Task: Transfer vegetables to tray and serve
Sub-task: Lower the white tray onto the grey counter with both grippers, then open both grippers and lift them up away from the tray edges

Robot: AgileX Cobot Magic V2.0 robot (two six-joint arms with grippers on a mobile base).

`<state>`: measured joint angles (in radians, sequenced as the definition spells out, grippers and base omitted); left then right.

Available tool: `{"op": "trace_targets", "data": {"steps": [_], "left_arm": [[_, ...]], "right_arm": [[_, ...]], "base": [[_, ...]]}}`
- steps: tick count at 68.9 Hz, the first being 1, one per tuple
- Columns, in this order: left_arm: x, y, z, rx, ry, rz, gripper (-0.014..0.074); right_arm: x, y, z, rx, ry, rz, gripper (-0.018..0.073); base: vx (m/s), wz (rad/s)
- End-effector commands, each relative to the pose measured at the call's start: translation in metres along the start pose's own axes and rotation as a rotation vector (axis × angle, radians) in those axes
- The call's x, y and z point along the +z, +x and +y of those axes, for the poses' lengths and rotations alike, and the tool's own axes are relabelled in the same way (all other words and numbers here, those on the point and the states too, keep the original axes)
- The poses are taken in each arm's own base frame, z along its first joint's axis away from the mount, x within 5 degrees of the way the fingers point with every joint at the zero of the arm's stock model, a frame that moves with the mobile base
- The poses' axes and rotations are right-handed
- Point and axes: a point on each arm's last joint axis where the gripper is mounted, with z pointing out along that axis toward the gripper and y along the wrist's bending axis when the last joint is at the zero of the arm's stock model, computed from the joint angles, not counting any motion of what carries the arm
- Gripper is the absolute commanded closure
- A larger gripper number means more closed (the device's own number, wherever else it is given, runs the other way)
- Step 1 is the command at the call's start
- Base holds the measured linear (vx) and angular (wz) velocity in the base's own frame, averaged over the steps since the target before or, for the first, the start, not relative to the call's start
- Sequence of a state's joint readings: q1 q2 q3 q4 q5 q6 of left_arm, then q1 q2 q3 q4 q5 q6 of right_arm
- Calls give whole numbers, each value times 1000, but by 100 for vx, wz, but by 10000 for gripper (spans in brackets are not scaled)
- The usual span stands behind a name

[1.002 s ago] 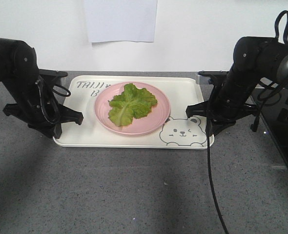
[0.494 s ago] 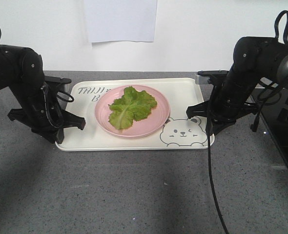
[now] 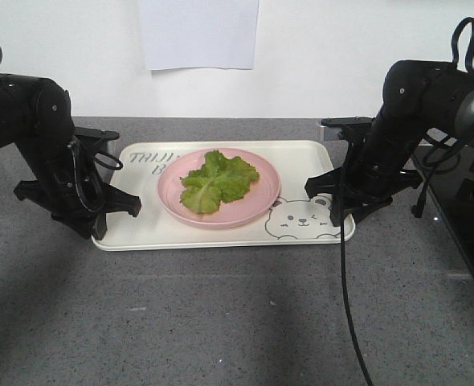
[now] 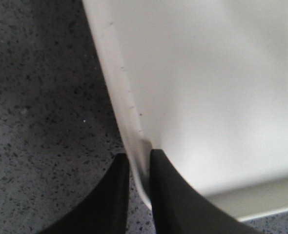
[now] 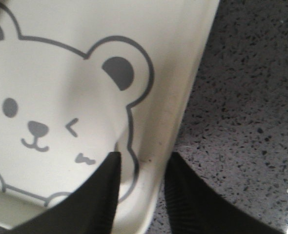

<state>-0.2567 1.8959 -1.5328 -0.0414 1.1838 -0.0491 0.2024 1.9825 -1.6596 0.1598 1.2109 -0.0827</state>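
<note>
Pincers releasing tray rims: left pincer leftward, right pincer rightward; bare countertop in front

Frontal overview; two close wrist views

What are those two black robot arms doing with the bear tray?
Each arm is letting go of one end of the tray. The left gripper is at the rim at one end, and the right gripper straddles the rim beside the winking bear face. A lettuce leaf lies on a pink plate in the middle of the tray. It looks like they are leaving it all on the grey counter.
</note>
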Motion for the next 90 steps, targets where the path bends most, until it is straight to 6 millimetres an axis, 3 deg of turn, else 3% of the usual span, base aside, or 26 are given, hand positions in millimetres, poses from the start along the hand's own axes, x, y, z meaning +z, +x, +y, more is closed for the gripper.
{"op": "trace_targets", "data": {"steps": [1, 10, 21, 44, 73, 81, 90], "left_arm": [[-28, -2, -10, 30, 44, -98, 455], [-28, -1, -10, 30, 44, -87, 377], [-28, 1, -10, 30, 43, -68, 304], [-28, 2, -10, 32, 40, -57, 293], [-34, 5, -9, 34, 37, -58, 293], [-48, 7, -10, 36, 40, -117, 293], [-72, 10, -10, 38, 46, -230, 321]], "right_arm": [[-29, -2, 13, -18, -50, -105, 215], [-29, -1, 13, -13, -51, -91, 144], [-29, -1, 13, -13, -50, -85, 130], [-35, 1, 7, -4, 14, -92, 130], [-106, 10, 17, -27, 27, -403, 166], [-129, 18, 20, -50, 29, -486, 242], [-158, 31, 25, -86, 33, -580, 396]], "base": [[0, 0], [0, 0], [0, 0], [0, 0], [0, 0], [0, 0], [0, 0]]}}
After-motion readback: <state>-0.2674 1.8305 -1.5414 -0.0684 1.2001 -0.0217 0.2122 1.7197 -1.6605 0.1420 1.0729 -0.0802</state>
